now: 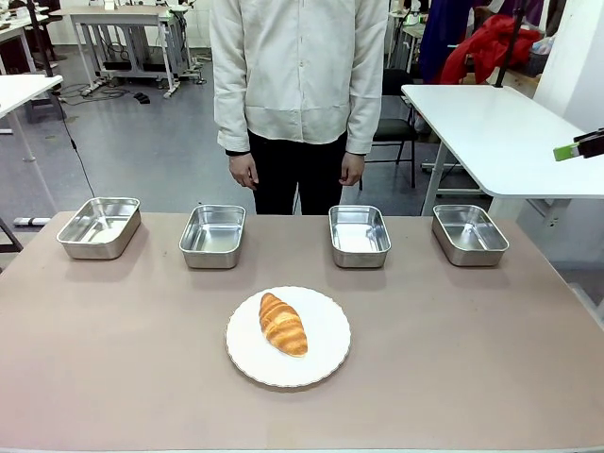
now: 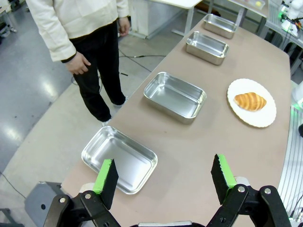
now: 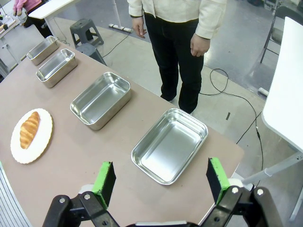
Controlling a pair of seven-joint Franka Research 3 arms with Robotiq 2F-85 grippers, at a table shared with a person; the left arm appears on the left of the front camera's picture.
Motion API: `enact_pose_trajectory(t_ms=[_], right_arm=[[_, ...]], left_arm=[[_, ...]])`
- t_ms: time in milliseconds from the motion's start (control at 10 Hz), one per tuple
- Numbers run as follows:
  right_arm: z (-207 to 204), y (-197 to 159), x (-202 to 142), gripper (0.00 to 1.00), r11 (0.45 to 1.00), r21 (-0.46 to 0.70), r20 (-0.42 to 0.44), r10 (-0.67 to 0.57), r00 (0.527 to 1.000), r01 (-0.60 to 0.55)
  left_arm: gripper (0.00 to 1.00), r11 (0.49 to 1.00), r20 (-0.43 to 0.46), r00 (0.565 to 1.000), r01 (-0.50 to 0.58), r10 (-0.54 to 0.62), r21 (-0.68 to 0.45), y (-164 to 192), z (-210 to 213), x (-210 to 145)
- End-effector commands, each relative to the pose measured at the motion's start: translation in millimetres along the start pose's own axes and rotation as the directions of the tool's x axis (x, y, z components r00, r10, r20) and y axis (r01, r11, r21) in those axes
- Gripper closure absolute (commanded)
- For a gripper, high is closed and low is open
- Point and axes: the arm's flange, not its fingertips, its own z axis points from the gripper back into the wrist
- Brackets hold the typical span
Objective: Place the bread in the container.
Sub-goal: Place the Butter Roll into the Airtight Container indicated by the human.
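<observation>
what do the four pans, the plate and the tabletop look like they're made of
Pans: most likely stainless steel, polished; the bright silvery surfaces throw mirror-like reflections.
Plate: white, smooth, with a faintly scalloped rim; ceramic probably, though melamine would look alike.
Tabletop: matte brownish-pink, even and free of grain or glare; likely laminate or a mat, hard to say.

left hand fingers spread, right hand likewise
</observation>
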Motion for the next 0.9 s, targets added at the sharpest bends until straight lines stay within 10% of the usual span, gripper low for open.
enact_pose_trajectory(t_ms=[0, 800], right_arm=[[-0.2, -0.1, 0.4, 0.00, 1.000, 0.004, 0.012, 0.001, 1.000, -0.001], [-0.2, -0.1, 0.4, 0.00, 1.000, 0.004, 0.012, 0.001, 1.000, -0.001]], left_arm=[[0.00, 1.000, 0.004, 1.000, 0.007, -0.007, -0.007, -1.8, 1.1, 1.4], [0.00, 1.000, 0.004, 1.000, 0.007, -0.007, -0.007, -1.8, 1.1, 1.4]])
